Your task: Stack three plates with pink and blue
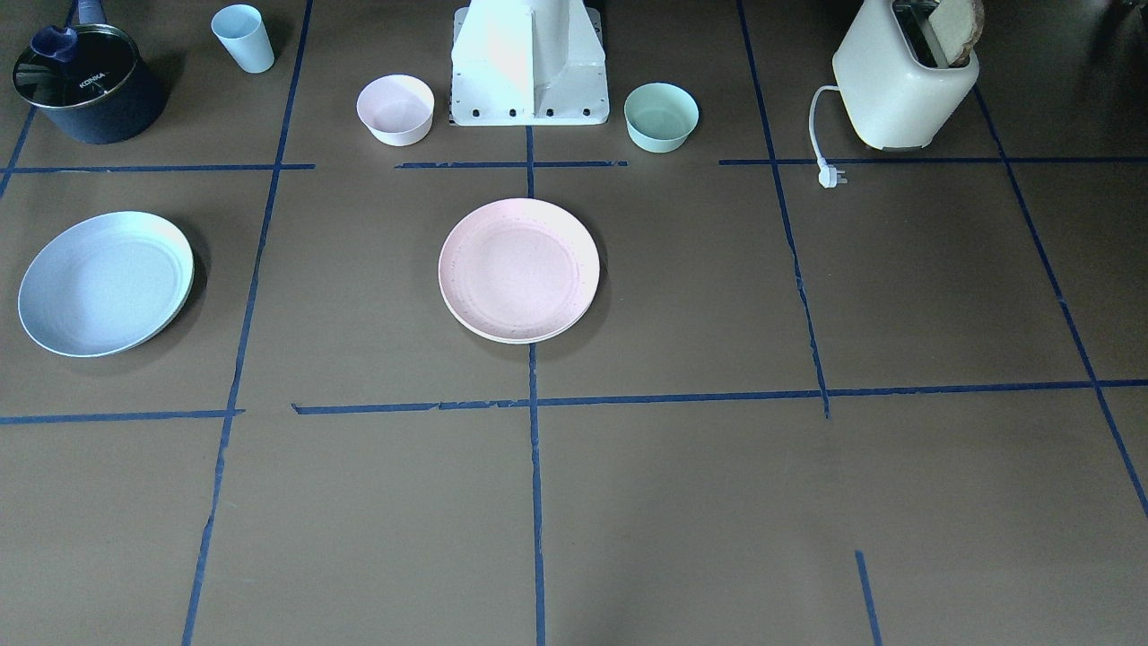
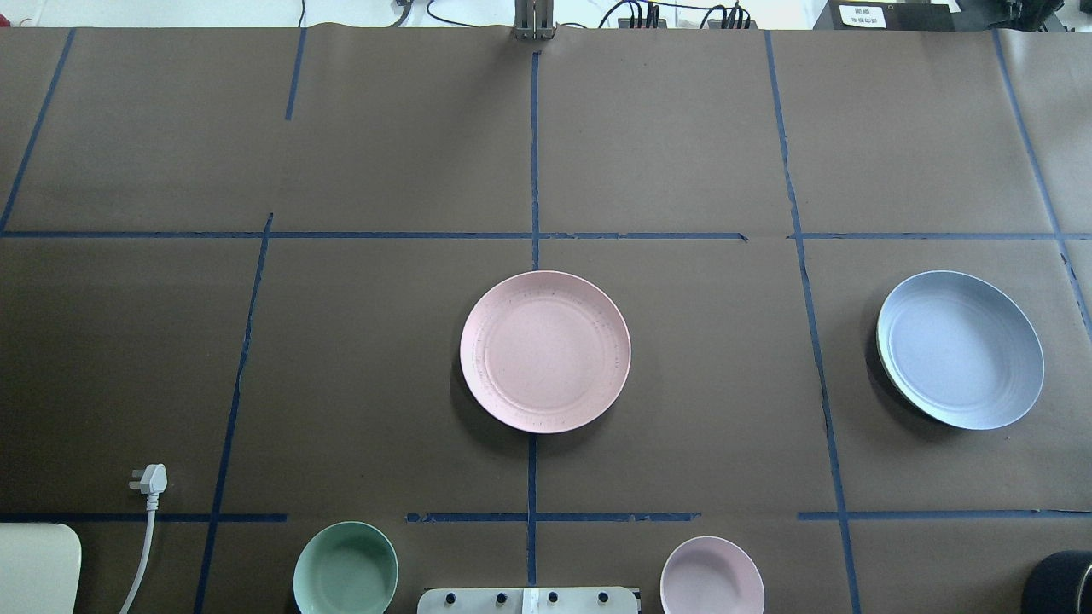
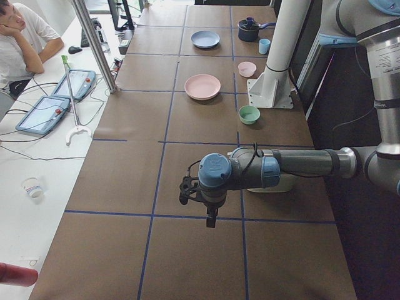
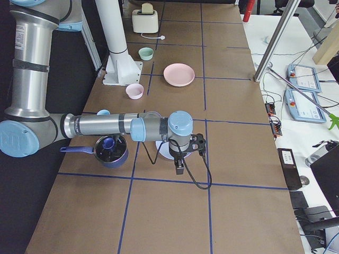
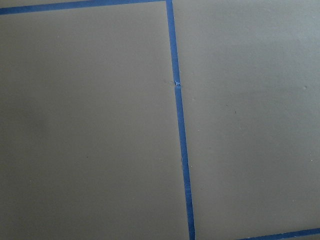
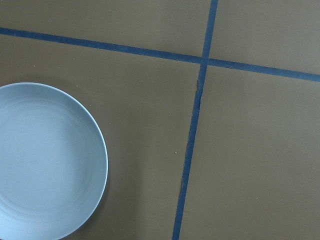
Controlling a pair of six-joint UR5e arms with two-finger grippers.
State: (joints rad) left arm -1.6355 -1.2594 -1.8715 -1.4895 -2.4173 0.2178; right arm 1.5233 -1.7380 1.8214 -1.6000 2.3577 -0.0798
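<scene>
The pale pink speckled plate [image 1: 518,269] lies flat at the table's middle, also in the overhead view [image 2: 545,351]. The pale blue plate [image 1: 106,283] lies far to the robot's right [image 2: 960,350]. A thin pale rim [image 1: 189,269] shows under its edge. No separate cream-white plate shows. The right wrist view shows the blue plate [image 6: 47,160] at lower left. My right gripper [image 4: 180,168] hangs above the table beside the blue plate. My left gripper [image 3: 212,220] hangs over bare table at the other end. I cannot tell whether either is open or shut.
Near the robot base [image 1: 529,72] stand a small pink bowl [image 1: 395,109] and a mint-green bowl [image 1: 661,117]. A dark pot [image 1: 90,85] and a blue cup [image 1: 244,38] sit beyond the blue plate. A toaster [image 1: 906,85] with its loose plug [image 1: 831,175] is on the robot's left.
</scene>
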